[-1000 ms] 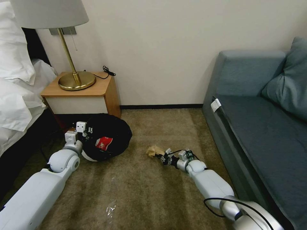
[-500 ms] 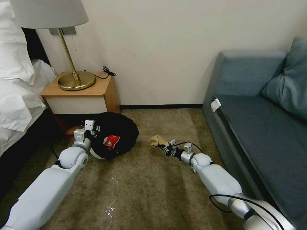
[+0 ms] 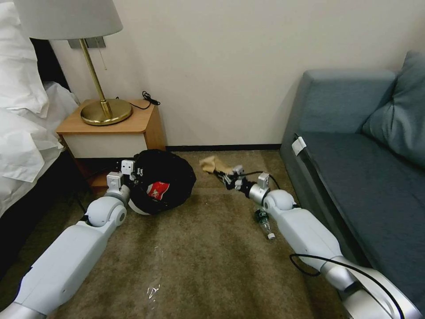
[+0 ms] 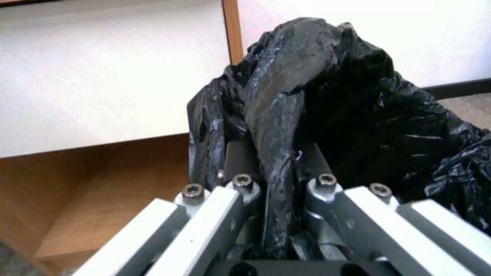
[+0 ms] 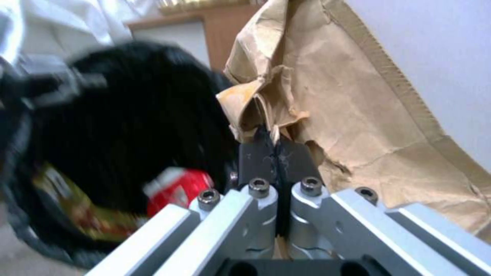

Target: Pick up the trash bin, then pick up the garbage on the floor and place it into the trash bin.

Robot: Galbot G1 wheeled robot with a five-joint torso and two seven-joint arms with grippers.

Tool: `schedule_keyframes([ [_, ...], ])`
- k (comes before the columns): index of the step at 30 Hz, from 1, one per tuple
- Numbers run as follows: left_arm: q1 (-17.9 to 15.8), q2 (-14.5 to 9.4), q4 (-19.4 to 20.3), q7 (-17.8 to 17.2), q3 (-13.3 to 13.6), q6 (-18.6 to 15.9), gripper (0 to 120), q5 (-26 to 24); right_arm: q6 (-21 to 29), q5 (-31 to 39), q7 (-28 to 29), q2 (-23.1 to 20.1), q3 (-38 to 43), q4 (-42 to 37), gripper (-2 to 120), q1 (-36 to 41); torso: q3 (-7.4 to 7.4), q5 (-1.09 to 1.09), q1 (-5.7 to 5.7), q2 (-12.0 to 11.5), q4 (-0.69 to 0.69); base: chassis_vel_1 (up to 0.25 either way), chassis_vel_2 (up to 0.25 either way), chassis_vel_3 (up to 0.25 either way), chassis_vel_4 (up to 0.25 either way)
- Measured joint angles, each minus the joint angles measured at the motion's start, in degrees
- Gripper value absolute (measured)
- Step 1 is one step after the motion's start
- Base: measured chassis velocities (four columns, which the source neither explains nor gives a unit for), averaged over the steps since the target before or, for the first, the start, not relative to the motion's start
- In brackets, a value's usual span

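The trash bin point(image 3: 163, 186) hangs tipped in front of the wooden nightstand point(image 3: 116, 128), its mouth turned toward the camera and toward the right arm; its crinkled black liner point(image 4: 327, 88) is folded over the rim, with a sliver of white wall showing beneath. The left gripper point(image 4: 279, 168) is clenched on that rim — a fold of the liner is pinched between its fingers in the left wrist view. Inside the bin lie the red-and-white crushed packet point(image 3: 157, 190) and, seen from the right wrist, a gold-brown snack wrapper point(image 5: 76, 209).

Just beside the bin's mouth, the right gripper point(image 5: 276, 143) is clamped on the crumpled tan paper point(image 3: 213, 164), held above the carpet point(image 3: 199, 266) between the bin and the blue sofa point(image 3: 363, 168); the paper's torn edge sits squeezed between the closed fingers.

The small clear bottle with a green label point(image 3: 264, 223) lies on the carpet touching or just beside the right forearm, well apart from the bin.

A brass lamp point(image 3: 104, 106) stands on the nightstand; white bedding point(image 3: 22, 128) is at the left.
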State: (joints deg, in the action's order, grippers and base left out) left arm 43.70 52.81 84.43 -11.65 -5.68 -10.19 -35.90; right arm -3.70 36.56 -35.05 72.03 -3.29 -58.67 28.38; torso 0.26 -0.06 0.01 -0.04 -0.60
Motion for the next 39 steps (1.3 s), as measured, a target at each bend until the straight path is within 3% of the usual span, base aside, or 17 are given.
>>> schedule_keyframes([
  [9,-1.19,0.56,-0.62,-0.51,0.85,0.11,5,-0.34,1.77,8.0,0.72,0.56,-1.23,-6.25,0,-0.02,0.0,-0.01,0.0,0.0,0.0,0.0,0.0,0.0,0.0],
  [18,-2.28,2.31,-1.25,-1.54,1.48,0.51,5,-1.58,1.01,14.3,2.35,5.61,-3.32,-6.27,0,-1.41,0.0,-0.01,0.0,0.0,0.01,0.0,0.0,0.0,0.0],
  [29,-3.17,3.53,-1.75,-2.22,2.11,0.7,5,-2.11,-2.39,14.17,2.93,11.11,-3.45,-0.22,0,-0.66,0.0,0.0,0.0,0.01,0.0,0.0,0.0,0.0,0.0],
  [39,-2.73,3.47,-1.75,-2.25,1.6,0.97,5,-2.26,-3.09,13.47,3.6,12.32,-4.21,1.41,0,0.04,-0.01,0.0,0.0,0.01,0.0,0.0,0.0,0.0,0.0],
])
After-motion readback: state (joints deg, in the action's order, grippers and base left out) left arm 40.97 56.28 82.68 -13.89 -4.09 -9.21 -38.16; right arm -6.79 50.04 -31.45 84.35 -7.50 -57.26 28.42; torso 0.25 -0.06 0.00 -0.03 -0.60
